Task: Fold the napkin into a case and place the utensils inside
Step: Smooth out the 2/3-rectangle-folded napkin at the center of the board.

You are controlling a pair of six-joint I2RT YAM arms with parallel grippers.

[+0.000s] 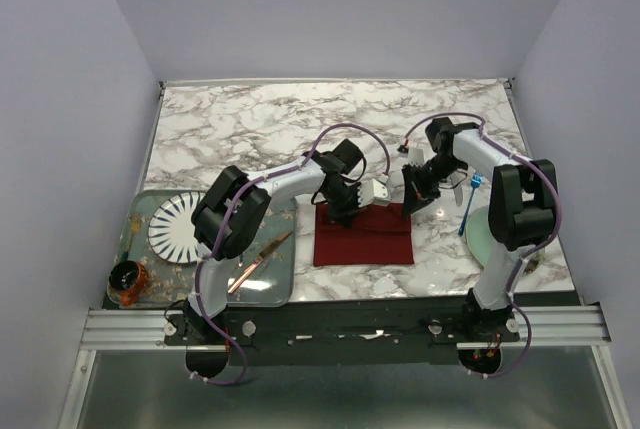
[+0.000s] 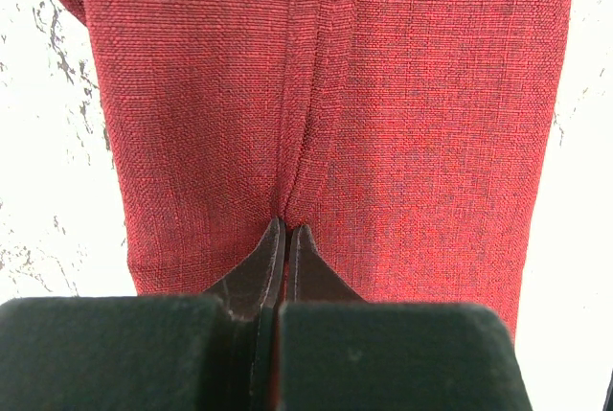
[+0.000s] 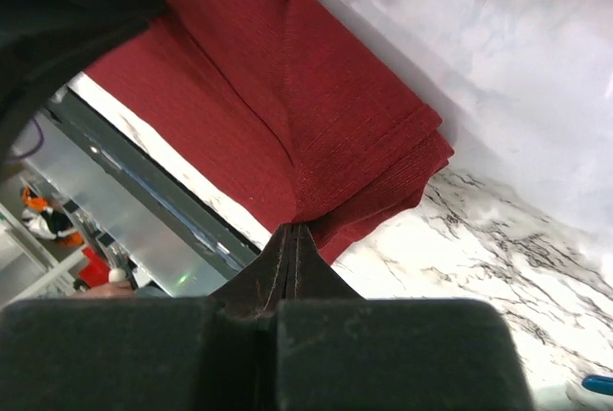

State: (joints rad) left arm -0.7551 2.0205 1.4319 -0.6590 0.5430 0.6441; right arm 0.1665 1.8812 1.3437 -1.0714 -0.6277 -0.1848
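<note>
While the left tool (image 2: 284, 239) is clenched on a raised ridge of the napkin (image 2: 402, 95), at the cloth's upper-left edge in the overhead view, the right tool (image 3: 292, 239) grips its upper-right corner. From both tools the folded napkin spreads toward the bottom of that frame, its long axis running left to right on the counter (image 1: 250, 129). The blue-handled fork (image 1: 468, 207) lies to its right, nearer the right arm.

I count two grippers: left gripper (image 1: 346, 217), right gripper (image 1: 413, 203). One napkin (image 1: 363, 236), one tray (image 1: 272, 291), two plates: striped plate (image 1: 178, 227), pale plate (image 1: 479, 241). One knife (image 1: 258, 262), one blue utensil (image 1: 469, 207), one cup (image 1: 127, 280).
</note>
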